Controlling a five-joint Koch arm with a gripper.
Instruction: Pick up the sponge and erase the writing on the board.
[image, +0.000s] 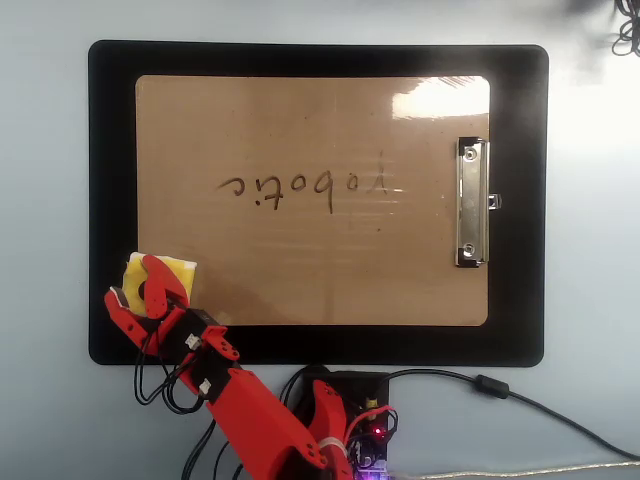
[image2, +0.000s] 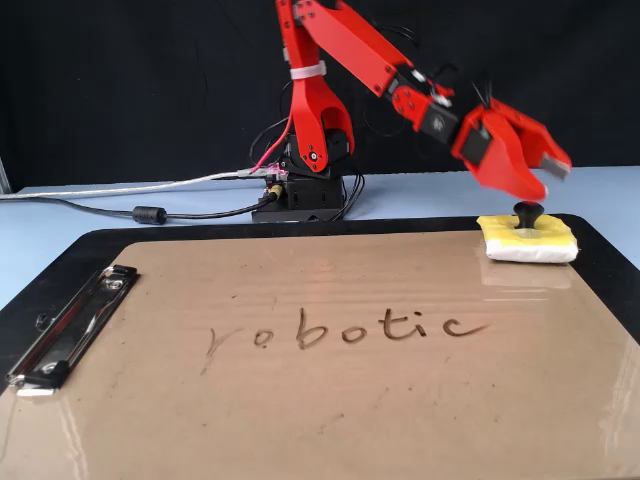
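We see the red plastic claw (image2: 530, 187) hanging just above the small yellow square foam sponge (image2: 528, 241), its 2 jaws spread on either side of the sponge's round black knob (image2: 527, 212); whether a jaw touches the knob is hard to judge from the fixed view. The sponge sits on a corner of the large tan-brown hardboard clipboard (image: 312, 200), overlapping the black mat (image: 110, 200) beneath it on the pale blue tabletop (image: 590, 250). The dark cursive writing "robotic" (image: 305, 188) crosses the board's middle, well apart from the sponge.
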